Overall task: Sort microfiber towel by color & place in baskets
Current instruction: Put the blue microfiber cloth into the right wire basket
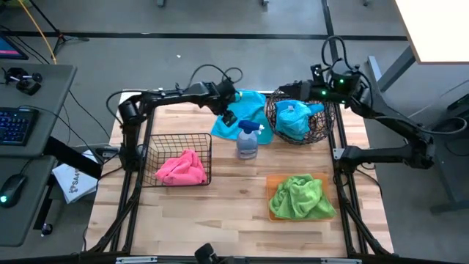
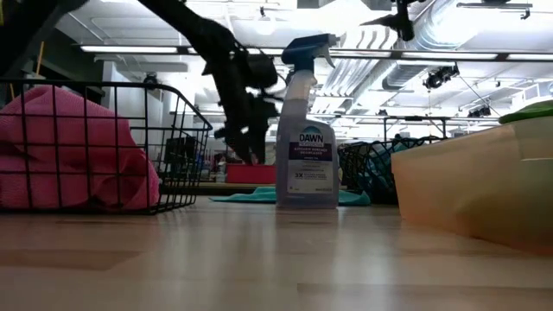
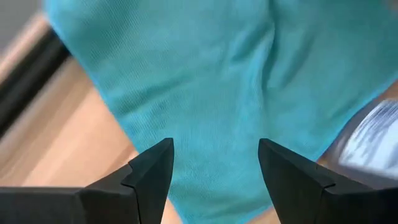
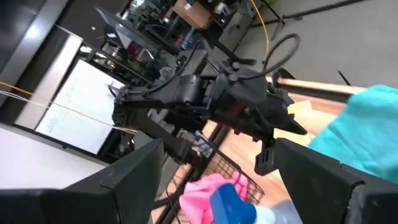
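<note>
Teal towel [image 3: 236, 81] flat just under left end effector [image 3: 214, 168], fingers spread.

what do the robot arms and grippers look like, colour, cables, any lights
Both arms are matte black, built of slim jointed links. Black cables loop loosely above the left arm and the right arm, which shows small green lights near its wrist. The left gripper has two dark, flat, wedge-shaped fingers with angular tips; the right gripper has the same broad black fingers.

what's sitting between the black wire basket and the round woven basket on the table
In the high view, a spray bottle stands between the black wire basket and the round woven basket, with a flat blue towel just behind it.
</note>
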Robot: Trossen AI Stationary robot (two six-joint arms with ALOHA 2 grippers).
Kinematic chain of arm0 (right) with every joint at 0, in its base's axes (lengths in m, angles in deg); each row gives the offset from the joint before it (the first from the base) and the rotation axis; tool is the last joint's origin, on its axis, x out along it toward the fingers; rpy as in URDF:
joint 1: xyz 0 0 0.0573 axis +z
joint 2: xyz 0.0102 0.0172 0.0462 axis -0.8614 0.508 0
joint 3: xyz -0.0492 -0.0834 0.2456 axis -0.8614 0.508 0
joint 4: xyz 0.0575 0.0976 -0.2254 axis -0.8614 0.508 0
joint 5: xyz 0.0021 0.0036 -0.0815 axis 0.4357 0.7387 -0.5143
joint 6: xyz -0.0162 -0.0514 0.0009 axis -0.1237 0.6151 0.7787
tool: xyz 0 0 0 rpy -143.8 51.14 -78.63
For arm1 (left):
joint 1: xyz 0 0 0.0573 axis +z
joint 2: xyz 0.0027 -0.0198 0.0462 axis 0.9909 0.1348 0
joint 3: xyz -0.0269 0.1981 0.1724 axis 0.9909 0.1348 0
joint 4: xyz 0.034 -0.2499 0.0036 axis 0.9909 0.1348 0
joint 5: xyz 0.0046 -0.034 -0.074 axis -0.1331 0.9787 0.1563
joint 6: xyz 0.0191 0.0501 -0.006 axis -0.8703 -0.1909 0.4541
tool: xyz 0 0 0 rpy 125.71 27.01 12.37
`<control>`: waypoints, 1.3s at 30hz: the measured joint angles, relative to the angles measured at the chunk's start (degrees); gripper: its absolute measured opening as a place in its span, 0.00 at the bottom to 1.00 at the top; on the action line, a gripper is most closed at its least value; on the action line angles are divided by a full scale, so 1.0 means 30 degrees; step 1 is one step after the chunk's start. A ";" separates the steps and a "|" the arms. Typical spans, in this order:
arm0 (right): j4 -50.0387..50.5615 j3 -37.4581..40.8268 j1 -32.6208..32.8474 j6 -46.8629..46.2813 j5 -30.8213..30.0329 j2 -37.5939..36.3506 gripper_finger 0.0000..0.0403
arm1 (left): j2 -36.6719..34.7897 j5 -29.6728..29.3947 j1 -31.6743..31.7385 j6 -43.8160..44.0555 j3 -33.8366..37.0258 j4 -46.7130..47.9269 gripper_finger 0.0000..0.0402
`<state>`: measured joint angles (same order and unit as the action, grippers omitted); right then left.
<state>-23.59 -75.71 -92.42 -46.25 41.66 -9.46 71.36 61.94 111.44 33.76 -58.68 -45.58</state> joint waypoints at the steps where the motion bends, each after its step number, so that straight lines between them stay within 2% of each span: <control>1: 0.0229 0.0000 0.0000 0.0000 -0.0060 -0.0081 0.75 | 0.0326 0.0032 -0.0010 -0.0461 0.0000 0.0153 0.55; 7: 0.0467 0.0000 0.0000 0.0000 -0.0067 -0.0076 0.75 | 0.2038 0.0319 -0.0146 -0.2952 -0.0007 0.0363 0.55; 18: 0.0460 0.0000 0.0000 -0.0063 -0.0067 -0.0061 0.75 | 0.3677 0.0111 -0.0160 -0.3168 -0.0141 0.0575 0.54; 21: 0.0460 0.0000 0.0000 -0.0087 -0.0074 -0.0061 0.75 | 0.3842 -0.0142 -0.0160 -0.3516 -0.0160 0.1179 0.42; 25: 0.0460 0.0000 0.0000 -0.0052 -0.0074 -0.0061 0.75 | 0.3698 -0.0232 -0.0075 -0.3989 -0.0107 0.2252 0.08; 26: 0.0460 0.0000 0.0000 -0.0037 -0.0074 -0.0061 0.75 | 0.3588 -0.0232 -0.0034 -0.4059 -0.0080 0.2407 0.05; 31: 0.0517 0.0000 0.0000 -0.0010 -0.0046 -0.0083 0.75 | 0.1711 -0.0723 0.0327 -0.4064 0.0161 0.3251 0.01; 39: 0.0562 0.0000 0.0000 0.0991 0.0049 -0.0091 0.75 | -0.6100 -0.1127 0.0824 -0.4667 0.0034 0.1659 0.00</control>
<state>-21.90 -75.71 -92.42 -43.28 41.81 -9.73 53.06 58.56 113.92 19.75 -58.58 -40.61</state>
